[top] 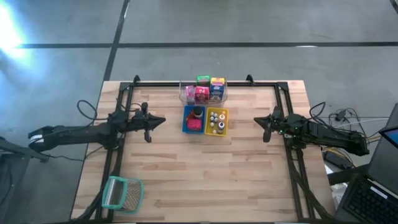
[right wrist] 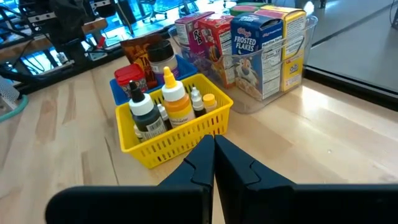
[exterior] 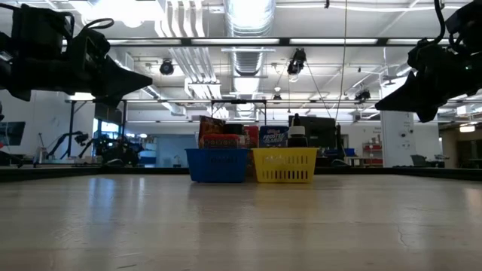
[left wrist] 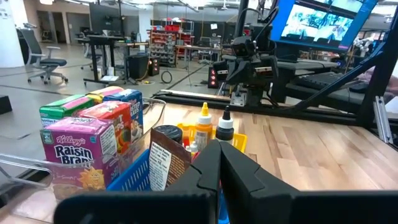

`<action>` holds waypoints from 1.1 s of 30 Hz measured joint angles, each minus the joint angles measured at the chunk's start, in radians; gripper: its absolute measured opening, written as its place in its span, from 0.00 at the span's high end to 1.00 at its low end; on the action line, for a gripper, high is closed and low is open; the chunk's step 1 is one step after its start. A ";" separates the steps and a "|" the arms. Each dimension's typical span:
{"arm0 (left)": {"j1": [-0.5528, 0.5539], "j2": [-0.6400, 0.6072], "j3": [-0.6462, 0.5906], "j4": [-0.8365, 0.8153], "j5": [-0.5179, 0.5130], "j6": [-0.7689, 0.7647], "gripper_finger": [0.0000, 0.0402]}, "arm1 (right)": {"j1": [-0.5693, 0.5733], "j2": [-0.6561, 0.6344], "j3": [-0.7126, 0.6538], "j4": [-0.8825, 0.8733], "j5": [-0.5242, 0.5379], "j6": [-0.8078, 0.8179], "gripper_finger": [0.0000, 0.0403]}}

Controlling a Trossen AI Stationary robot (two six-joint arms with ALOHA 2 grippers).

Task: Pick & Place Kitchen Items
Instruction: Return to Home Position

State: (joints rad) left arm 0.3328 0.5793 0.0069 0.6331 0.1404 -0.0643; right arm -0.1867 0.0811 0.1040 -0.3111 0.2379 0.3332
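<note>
here, the left arm (top: pixel 81 133) reaches in from the left side of the worktop (top: pixel 205 180) and the right arm (top: pixel 326 132) from the right side. both are held level above the wood, with the left jaws and the right jaws pointing at each other across the middle. each wrist view shows its own pair pressed together and closed on nothing. between them, well apart from both, the kitchen items sit gathered toward the far edge. a blue basket (top: pixel 185 121) and a yellow basket (top: pixel 226 122) stand side by side and touching, with a clear tub (top: pixel 182 93) just behind them. the yellow basket holds upright food colouring bottles: a black bottle (right wrist: pixel 143 113), a yellow bottle (right wrist: pixel 176 102) and some smaller bottles (right wrist: pixel 209 102) beside them. the blue basket holds a dark jar (right wrist: pixel 160 57), a red can (right wrist: pixel 129 77) and a brown packet (right wrist: pixel 138 48). the clear tub holds small cereal boxes standing on end, among them a raisin bran box (left wrist: pixel 78 155), a frosted flakes box (right wrist: pixel 255 53) and a green box (top: pixel 203 79) at the back. a teal-rimmed mesh basket (top: pixel 122 193) lies alone at the near left corner of the worktop, far from everything else.
</note>
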 joint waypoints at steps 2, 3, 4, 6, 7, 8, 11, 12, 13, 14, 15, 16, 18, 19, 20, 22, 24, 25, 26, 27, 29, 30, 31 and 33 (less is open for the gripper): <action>0.000 0.000 0.000 0.000 0.000 0.000 0.98 | 0.011 0.017 0.001 0.001 0.001 0.000 0.98; 0.000 0.000 0.000 0.000 0.000 0.000 0.98 | 0.014 0.027 0.001 0.002 -0.003 0.000 0.98; 0.000 0.000 0.000 0.001 0.000 0.000 0.98 | 0.014 0.037 0.001 0.000 -0.008 0.000 0.98; 0.000 0.000 0.000 0.000 0.000 0.000 0.98 | 0.014 0.055 0.001 0.000 -0.009 0.000 0.98; 0.000 0.000 0.000 0.000 0.000 0.000 0.98 | 0.014 0.063 0.001 0.000 -0.008 0.000 0.98; 0.000 0.000 -0.001 0.000 0.000 0.000 0.98 | 0.014 0.071 0.001 0.001 -0.009 0.000 0.98; 0.000 0.000 -0.001 -0.006 0.000 0.000 0.98 | 0.014 0.092 0.001 0.000 -0.008 0.000 0.98; 0.000 0.000 -0.001 -0.005 0.000 0.000 0.98 | 0.014 0.097 0.001 0.001 -0.009 0.000 0.98; 0.000 0.000 -0.001 -0.005 0.000 0.000 0.98 | 0.014 0.102 0.001 0.000 -0.009 0.000 0.98; 0.000 0.000 -0.001 -0.005 0.000 0.000 0.98 | 0.014 0.108 0.001 0.001 -0.008 0.000 0.98; 0.000 0.000 -0.001 -0.006 0.000 0.000 0.98 | 0.014 0.113 0.001 0.000 -0.008 0.000 0.98; 0.000 0.000 -0.001 -0.006 0.000 0.000 0.98 | 0.014 0.116 0.001 0.000 -0.009 0.000 0.98; 0.000 0.000 -0.001 -0.005 0.000 0.000 0.98 | 0.014 0.121 0.001 0.001 -0.008 0.000 0.98; 0.000 0.000 -0.001 -0.006 0.000 0.000 0.98 | 0.014 0.124 0.001 0.001 -0.008 -0.001 0.98; 0.000 0.000 -0.001 -0.005 0.000 0.000 0.98 | 0.014 0.126 0.001 0.001 -0.009 0.000 0.98; 0.000 0.000 -0.001 -0.005 0.000 0.000 0.98 | 0.014 0.126 0.001 0.000 -0.009 -0.001 0.98; 0.000 0.000 -0.001 -0.005 0.000 0.000 0.98 | 0.014 0.124 0.001 0.001 -0.008 0.000 0.98; 0.000 0.000 -0.001 -0.005 0.000 0.000 0.98 | 0.014 0.124 0.001 0.001 -0.009 0.000 0.98; 0.000 0.000 -0.001 -0.005 0.000 0.000 0.98 | 0.014 0.124 0.001 0.000 -0.009 0.000 0.98; 0.000 0.000 -0.001 -0.006 0.000 0.000 0.98 | 0.014 0.124 0.001 0.000 -0.009 0.000 0.98; 0.000 0.000 -0.001 -0.006 0.000 0.000 0.98 | 0.014 0.124 0.001 0.000 -0.008 0.000 0.98; 0.000 0.000 -0.001 -0.006 0.000 0.000 0.98 | 0.014 0.124 0.001 0.000 -0.009 0.000 0.98; 0.000 0.000 -0.001 -0.006 0.000 0.000 0.98 | 0.014 0.124 0.001 0.000 -0.009 0.000 0.98; 0.000 0.000 -0.001 -0.006 0.000 0.000 0.98 | 0.014 0.124 0.001 0.000 -0.009 0.000 0.98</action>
State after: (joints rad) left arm 0.3328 0.5797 0.0059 0.6273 0.1402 -0.0643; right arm -0.1722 0.2048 0.1047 -0.3107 0.2293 0.3328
